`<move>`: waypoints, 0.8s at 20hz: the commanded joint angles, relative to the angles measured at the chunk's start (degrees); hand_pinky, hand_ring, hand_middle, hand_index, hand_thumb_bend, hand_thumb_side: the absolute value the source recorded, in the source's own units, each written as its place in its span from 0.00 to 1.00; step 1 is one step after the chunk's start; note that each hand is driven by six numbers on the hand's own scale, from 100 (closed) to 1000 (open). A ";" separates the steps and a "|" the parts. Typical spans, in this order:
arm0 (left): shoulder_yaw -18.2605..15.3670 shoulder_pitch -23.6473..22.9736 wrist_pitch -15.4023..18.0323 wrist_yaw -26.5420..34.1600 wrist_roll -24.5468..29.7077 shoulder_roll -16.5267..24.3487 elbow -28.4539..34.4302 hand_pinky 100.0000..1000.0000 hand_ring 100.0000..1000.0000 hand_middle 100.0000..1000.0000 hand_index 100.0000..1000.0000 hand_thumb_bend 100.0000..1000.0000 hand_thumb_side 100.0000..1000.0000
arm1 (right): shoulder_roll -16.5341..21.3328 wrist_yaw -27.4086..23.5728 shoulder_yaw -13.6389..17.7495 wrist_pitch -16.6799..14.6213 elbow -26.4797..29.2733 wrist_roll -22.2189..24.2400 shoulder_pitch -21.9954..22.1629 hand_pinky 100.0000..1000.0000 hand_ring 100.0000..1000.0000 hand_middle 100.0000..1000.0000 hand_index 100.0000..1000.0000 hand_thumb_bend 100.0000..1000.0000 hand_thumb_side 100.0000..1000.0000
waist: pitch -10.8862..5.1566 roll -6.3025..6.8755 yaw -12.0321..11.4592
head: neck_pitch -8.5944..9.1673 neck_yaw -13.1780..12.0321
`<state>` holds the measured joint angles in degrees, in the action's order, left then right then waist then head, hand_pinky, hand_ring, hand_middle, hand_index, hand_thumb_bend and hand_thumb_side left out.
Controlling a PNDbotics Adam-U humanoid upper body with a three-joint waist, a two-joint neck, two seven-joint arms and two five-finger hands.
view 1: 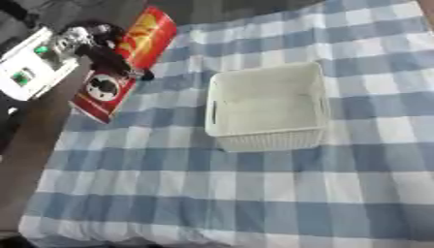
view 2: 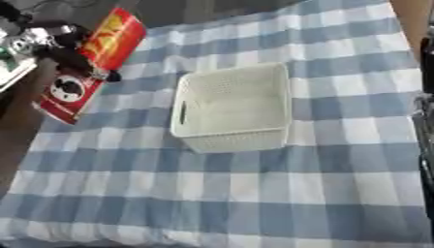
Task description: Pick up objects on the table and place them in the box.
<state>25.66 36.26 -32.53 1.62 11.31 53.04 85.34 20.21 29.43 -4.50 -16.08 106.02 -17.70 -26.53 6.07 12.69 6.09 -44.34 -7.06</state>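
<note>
blue-and-white checked cloth [view 1: 254,193] covers the table, with a white perforated box [view 1: 315,97] standing near its middle. a long red packet [view 1: 127,63] is held above the cloth's far left edge, well apart from the box. left hand [view 1: 115,60] grips the packet, dark fingers extended across it.

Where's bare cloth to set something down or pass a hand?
Free: the near cloth in front of the white basket, and the strip on its right. Crowded: far left, where the left hand holds the red package.
</note>
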 commanded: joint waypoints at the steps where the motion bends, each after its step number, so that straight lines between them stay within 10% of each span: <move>1: -0.99 0.39 0.00 1.98 -0.17 3.64 6.97 0.00 0.14 0.23 0.44 0.14 0.00 | 1.15 0.47 0.61 0.23 0.34 -0.33 -0.94 0.42 0.60 0.64 0.66 0.00 0.95 | -1.17 -0.68 0.31 | 0.22 0.06; 16: 1.21 5.09 4.64 0.43 4.26 1.96 15.48 0.00 0.14 0.23 0.44 0.16 0.00 | 2.48 1.39 1.12 0.41 0.34 -0.71 -2.21 0.43 0.61 0.64 0.66 0.00 0.92 | -1.62 -1.28 6.51 | 0.22 0.40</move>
<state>27.47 40.21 -28.09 2.75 15.29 54.20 100.84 21.70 30.56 -3.80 -15.61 105.37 -18.22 -27.59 5.30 12.05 12.87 -44.34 -6.98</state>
